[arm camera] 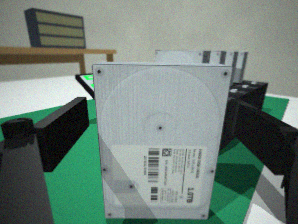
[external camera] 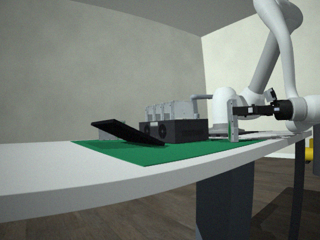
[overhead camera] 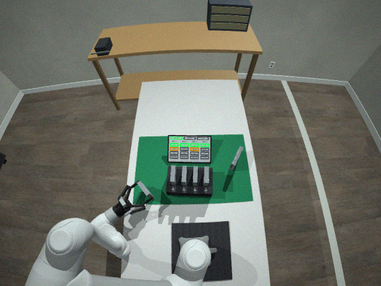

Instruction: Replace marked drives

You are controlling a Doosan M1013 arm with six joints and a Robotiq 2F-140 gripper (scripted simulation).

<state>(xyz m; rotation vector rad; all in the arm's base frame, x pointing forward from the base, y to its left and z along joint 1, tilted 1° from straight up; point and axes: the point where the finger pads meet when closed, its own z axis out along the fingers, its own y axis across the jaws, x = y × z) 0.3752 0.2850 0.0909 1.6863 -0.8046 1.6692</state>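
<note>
A spare drive (overhead camera: 145, 190) (external camera: 232, 120) (arm camera: 160, 90) stands upright at the mat's near left corner, label side towards the wrist camera. My gripper (overhead camera: 146, 190) (external camera: 233, 110) (arm camera: 158, 112) is open around it, one finger beyond each side edge, with visible gaps in the wrist view. The dock (overhead camera: 180, 192) (external camera: 191, 133) stands on the green mat (overhead camera: 150, 150) (external camera: 146, 160) with a drive upright in each bay. The screen (overhead camera: 189, 159) shows orange marks in its first and third columns from the left, and green in every column. Another drive (overhead camera: 236, 158) stands at the mat's right side.
The black screen back (external camera: 126, 133) leans behind the dock and partly hides the right-hand drive in the exterior view. The arm base (overhead camera: 195, 258) stands on a dark plate (overhead camera: 220, 234) at the near end of the white table (overhead camera: 190, 107). A wooden bench (overhead camera: 160, 38) is beyond.
</note>
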